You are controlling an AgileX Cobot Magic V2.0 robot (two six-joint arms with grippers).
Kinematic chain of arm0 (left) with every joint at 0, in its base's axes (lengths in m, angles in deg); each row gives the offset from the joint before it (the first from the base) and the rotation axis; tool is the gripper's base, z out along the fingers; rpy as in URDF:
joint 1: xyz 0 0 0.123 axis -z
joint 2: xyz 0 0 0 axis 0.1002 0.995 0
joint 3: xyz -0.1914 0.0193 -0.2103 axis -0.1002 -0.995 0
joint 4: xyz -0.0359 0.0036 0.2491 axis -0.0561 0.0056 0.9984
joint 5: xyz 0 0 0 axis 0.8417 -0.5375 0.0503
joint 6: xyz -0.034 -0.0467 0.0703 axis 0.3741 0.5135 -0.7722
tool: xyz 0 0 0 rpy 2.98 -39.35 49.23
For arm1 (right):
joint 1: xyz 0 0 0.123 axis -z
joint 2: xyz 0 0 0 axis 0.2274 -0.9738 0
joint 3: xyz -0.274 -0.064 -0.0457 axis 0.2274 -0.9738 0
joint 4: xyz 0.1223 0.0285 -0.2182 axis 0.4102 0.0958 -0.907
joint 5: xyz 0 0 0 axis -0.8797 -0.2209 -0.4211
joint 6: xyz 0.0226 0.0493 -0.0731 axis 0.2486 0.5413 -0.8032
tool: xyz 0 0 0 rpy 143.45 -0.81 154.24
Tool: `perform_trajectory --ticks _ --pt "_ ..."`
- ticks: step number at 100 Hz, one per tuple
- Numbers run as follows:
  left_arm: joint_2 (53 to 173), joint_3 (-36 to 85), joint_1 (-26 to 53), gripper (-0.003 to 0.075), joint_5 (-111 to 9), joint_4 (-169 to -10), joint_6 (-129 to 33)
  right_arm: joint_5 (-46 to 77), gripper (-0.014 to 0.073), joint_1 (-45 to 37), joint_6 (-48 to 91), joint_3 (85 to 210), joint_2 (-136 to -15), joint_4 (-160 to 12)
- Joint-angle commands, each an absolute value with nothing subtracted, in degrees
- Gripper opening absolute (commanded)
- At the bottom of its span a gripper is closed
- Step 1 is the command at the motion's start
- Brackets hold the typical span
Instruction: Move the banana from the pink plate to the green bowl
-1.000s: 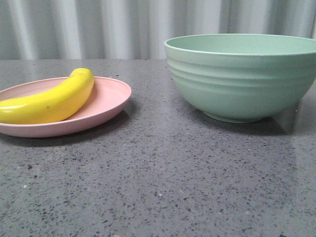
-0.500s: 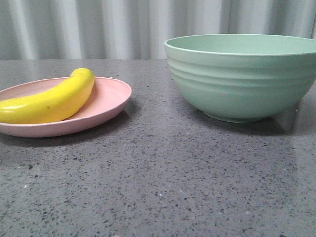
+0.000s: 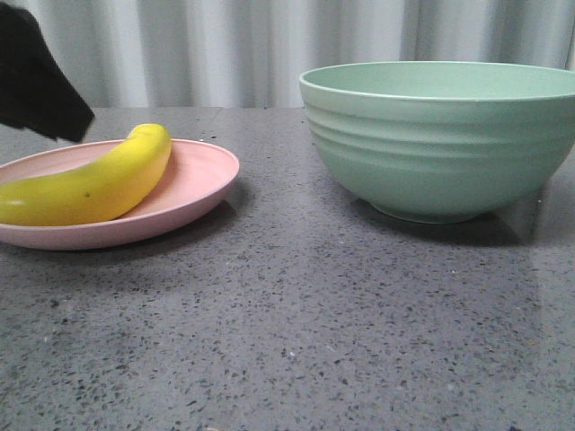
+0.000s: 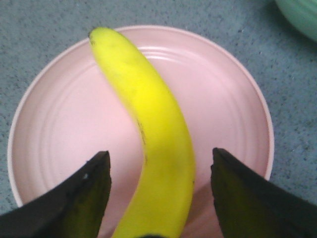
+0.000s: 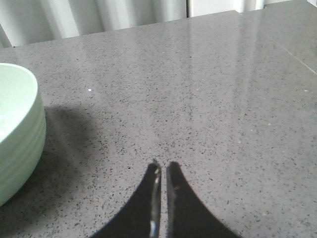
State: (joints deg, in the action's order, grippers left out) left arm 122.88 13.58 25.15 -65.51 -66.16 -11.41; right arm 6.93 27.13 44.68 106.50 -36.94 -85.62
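Two tools — left tool [image 4: 158, 186] spread, straddling banana [image 4: 151, 129] on pink plate [image 4: 64, 129], right tool [image 5: 162, 171] pressed together

Surface: a dark grey speckled stone-look table [image 3: 287, 341], glossy enough to show pale reflections.
Pink plate [image 3: 193, 184]: rests flat on the table, well to the left of the green bowl.
Green bowl [image 3: 440, 135]: stands upright on its small foot on the table, casting a shadow beneath.
Between them: bare speckled tabletop.
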Motion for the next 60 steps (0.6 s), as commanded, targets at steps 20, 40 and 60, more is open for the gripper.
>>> perform_trajectory --ticks 20,40,60 --pt "131.2 21.1 25.7 0.0410 -71.5 -66.2 -12.0 11.9 -0.0065 27.3 44.3 108.7 -37.9 -85.5" --pt "134.1 22.0 25.6 0.0405 -72.0 -65.2 -12.0 13.1 -0.0065 27.3 44.3 108.7 -37.9 -85.5" --pt "134.2 22.0 25.6 0.0272 -72.1 -64.1 -12.0 17.2 -0.0065 27.3 44.3 108.7 -37.9 -85.5"
